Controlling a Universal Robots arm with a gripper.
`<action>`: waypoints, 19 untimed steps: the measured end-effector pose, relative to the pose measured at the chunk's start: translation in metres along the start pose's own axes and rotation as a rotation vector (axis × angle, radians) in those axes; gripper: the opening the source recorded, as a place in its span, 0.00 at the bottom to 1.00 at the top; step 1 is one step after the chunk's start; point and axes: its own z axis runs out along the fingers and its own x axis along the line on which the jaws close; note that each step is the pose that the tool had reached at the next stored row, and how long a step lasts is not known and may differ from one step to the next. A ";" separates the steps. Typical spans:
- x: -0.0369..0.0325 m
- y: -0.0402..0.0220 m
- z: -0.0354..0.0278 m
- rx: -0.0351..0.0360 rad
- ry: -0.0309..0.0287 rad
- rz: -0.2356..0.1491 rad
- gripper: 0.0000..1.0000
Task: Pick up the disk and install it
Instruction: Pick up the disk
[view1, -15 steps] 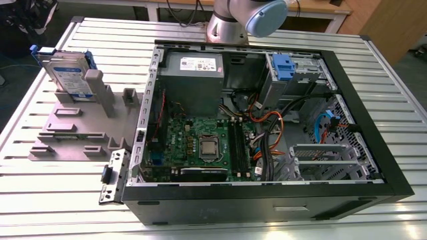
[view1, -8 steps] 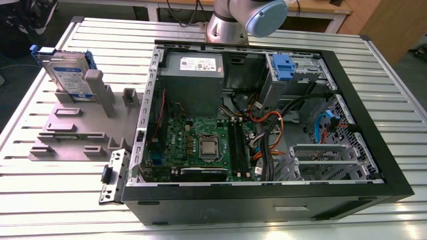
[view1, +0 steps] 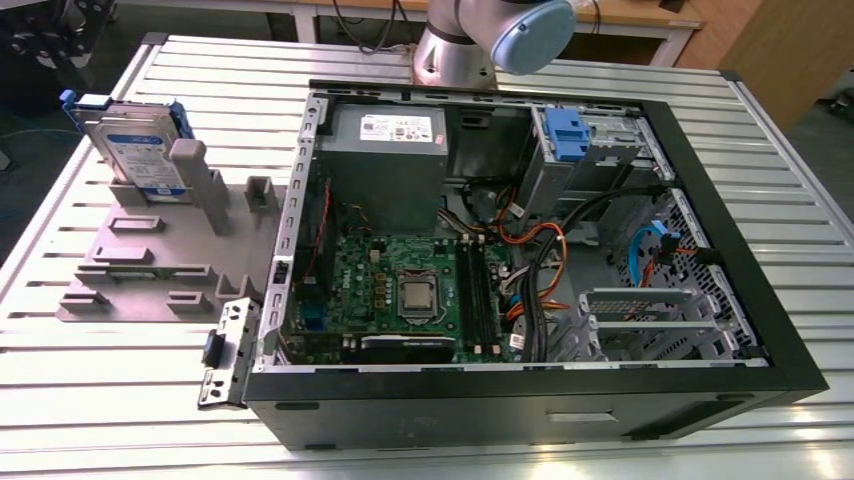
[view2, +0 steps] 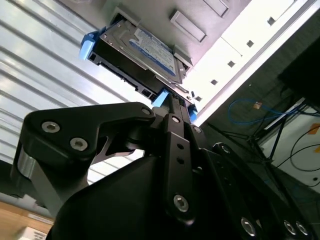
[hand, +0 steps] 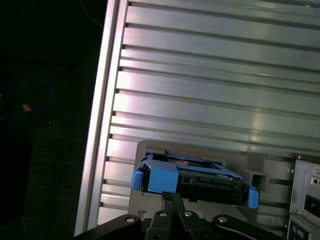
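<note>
My hand (hand: 171, 196) is closed on nothing, its tips aimed at the disk (view1: 140, 150). The disk stands upright in the grey holder (view1: 147, 255) on the tabletop (view1: 107, 400), at ten o'clock from the computer case (view1: 534, 385) in the exterior view.

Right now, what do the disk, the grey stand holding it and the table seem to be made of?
Disk: silvery body, likely metal, with a paper-like label; its blue rails look like glossy moulded plastic. Grey stand: flat, even matt grey, probably plastic. Table: ribbed, bright and reflective, likely aluminium.
</note>
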 end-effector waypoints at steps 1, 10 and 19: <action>0.0000 0.0000 0.0000 0.0002 0.0007 -0.016 0.11; 0.0000 0.0000 0.0000 0.0004 0.0032 -0.076 0.11; 0.0000 0.0000 0.0000 0.0005 0.0034 -0.082 0.11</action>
